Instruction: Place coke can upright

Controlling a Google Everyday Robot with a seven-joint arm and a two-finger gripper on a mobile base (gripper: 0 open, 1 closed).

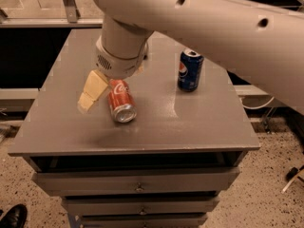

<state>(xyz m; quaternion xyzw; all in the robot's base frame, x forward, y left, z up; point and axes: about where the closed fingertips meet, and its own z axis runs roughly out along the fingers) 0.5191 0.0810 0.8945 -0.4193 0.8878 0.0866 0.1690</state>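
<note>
The coke can [121,101] lies on its side on the grey cabinet top [190,122], left of the middle, with its silver end towards the front edge. My gripper [93,92], a cream-coloured piece below the big white wrist [121,51], hangs low over the top. It is open above the can's far end. The can's far end runs under the wrist.
A blue Pepsi can [190,70] stands upright at the back right of the top. The white arm crosses the upper right of the view and hides the back of the top. Closed drawers [137,186] lie below the front edge.
</note>
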